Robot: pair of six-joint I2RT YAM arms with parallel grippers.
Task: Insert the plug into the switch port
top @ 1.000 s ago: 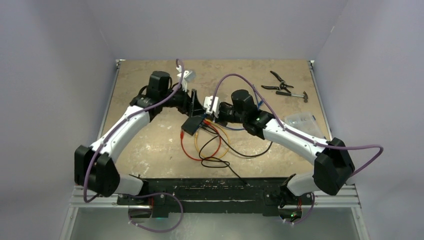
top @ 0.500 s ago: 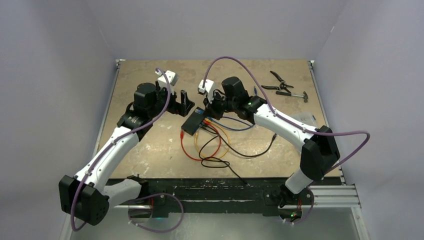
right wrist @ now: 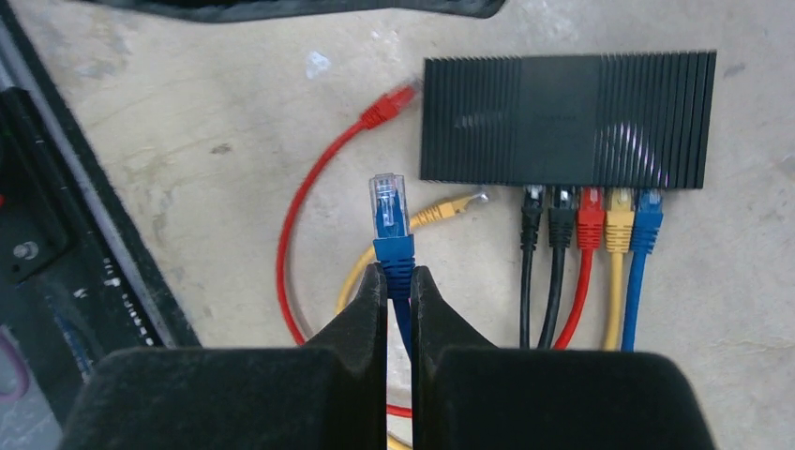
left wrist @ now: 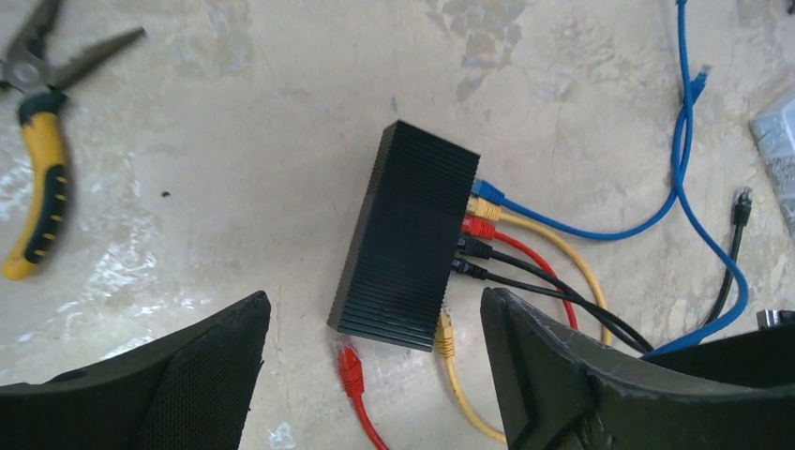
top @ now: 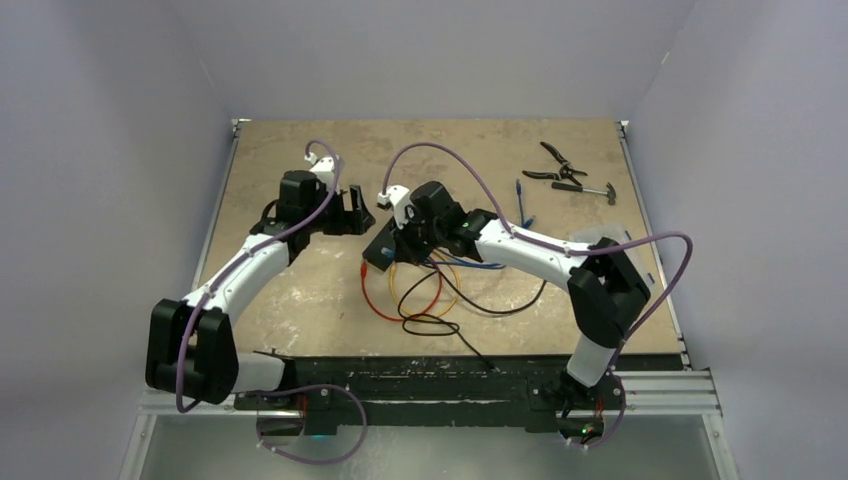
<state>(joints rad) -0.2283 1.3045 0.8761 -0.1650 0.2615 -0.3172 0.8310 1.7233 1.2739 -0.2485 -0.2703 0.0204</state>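
Observation:
The switch (top: 380, 247) is a flat, ribbed black box lying mid-table. Five cables sit in the sockets along its long edge (right wrist: 586, 195): two black, one red, one yellow, one blue. My right gripper (right wrist: 398, 272) is shut on the boot of a blue plug (right wrist: 389, 208). The plug's clear tip points at the table to the left of the socket row, short of the switch (right wrist: 562, 117). My left gripper (left wrist: 375, 314) hangs open above the switch (left wrist: 412, 248), holding nothing. In the top view the left gripper (top: 355, 212) is up and left of the box.
A loose red plug (right wrist: 398, 97) and a loose yellow plug (right wrist: 459, 204) lie by the switch's end, with cable loops (top: 420, 295) toward the near edge. Pliers (top: 555, 160) and a hammer (top: 585, 188) lie far right. Yellow-handled pliers (left wrist: 37, 187) appear in the left wrist view.
My left gripper has opened and moved left and down. My right arm has swung left and nearer, carrying the blue plug to the switch's socket side.

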